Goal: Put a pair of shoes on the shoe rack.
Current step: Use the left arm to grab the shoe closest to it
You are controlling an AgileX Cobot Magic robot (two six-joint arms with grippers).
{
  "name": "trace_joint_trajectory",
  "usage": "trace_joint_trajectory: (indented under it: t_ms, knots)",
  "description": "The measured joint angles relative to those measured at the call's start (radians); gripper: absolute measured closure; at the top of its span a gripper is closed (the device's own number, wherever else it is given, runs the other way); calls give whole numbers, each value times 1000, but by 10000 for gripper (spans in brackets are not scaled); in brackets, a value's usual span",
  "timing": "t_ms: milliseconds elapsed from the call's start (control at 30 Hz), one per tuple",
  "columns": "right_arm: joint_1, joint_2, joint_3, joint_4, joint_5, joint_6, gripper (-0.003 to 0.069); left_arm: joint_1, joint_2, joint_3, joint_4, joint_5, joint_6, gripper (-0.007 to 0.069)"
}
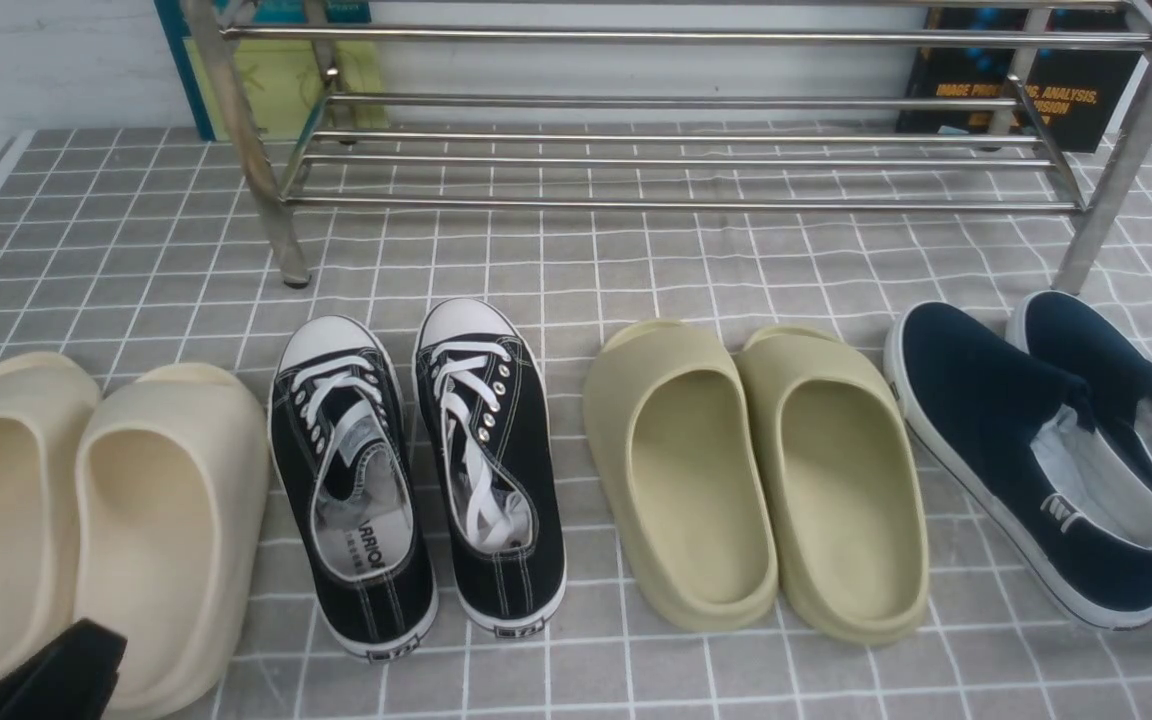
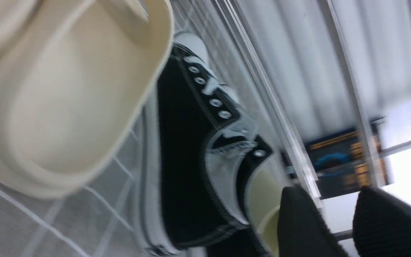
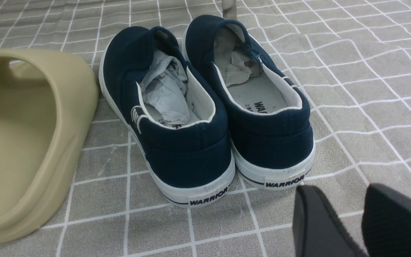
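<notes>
Standing on their soles, the pair of black canvas sneakers [image 1: 481,470] sits side by side on the worktop in front of the shoe rack [image 1: 676,204], well short of its lowest bars. White toe caps point away from the robot toward the rack and the heels face the robot. Their long axes run front to back, nearly parallel, with the toes leaning slightly to the robot's left. The two shoes are just beside each other.

Cream foam slippers [image 1: 86,520] lie to their left, olive foam slippers [image 1: 756,470] to their right, and navy slip-ons [image 1: 1026,450] farther right, stuffed with paper.

A grey cloth with a white grid [image 1: 576,270] covers the worktop. Behind the rack a pale wall rises, with a dark book [image 1: 1036,90] and a blue-edged one [image 1: 276,80] leaning against it.

Only a dark tip of the left gripper [image 1: 46,680] shows in the front view, over the heel of a cream slipper. Its blurred wrist view shows the jaws spread with nothing between them. The right gripper [image 3: 339,194] hangs behind the navy heels, its jaws also apart and empty.
</notes>
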Motion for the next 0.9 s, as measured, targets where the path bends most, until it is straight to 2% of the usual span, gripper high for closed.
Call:
trace_joint_trajectory:
  t_ms: [33, 300, 400, 533, 567, 600, 633, 667, 700, 800, 900]
  knots:
    - [0, 0, 0, 0, 0, -3, 420, 0, 0, 0, -71, -5, -2, 386]
    - [0, 0, 0, 0, 0, -3, 420, 0, 0, 0, -246, -56, -2, 386]
    - [0, 0, 0, 0, 0, -5, 420, 0, 0, -3, -277, -58, 9, 386]
    - [0, 0, 0, 0, 0, -6, 420, 0, 0, -90, -237, 64, 136, 386]
    - [0, 0, 0, 0, 0, -7, 420, 0, 0, -170, -173, 138, 223, 390]
    - [0, 0, 0, 0, 0, -7, 420, 0, 0, -224, -115, 172, 253, 398]
    - [0, 0, 0, 0, 0, -7, 420, 0, 3, -246, -87, 190, 263, 404]
    - [0, 0, 0, 0, 0, -7, 420, 0, 46, -345, 61, 270, 273, 452]
    - [0, 0, 0, 0, 0, -7, 420, 0, 54, -356, 80, 278, 273, 459]
    - [0, 0, 0, 0, 0, -7, 420, 0, 267, -555, 471, 461, 167, 626]
    - [0, 0, 0, 0, 0, -7, 420, 0, 394, -648, 656, 570, 135, 638]
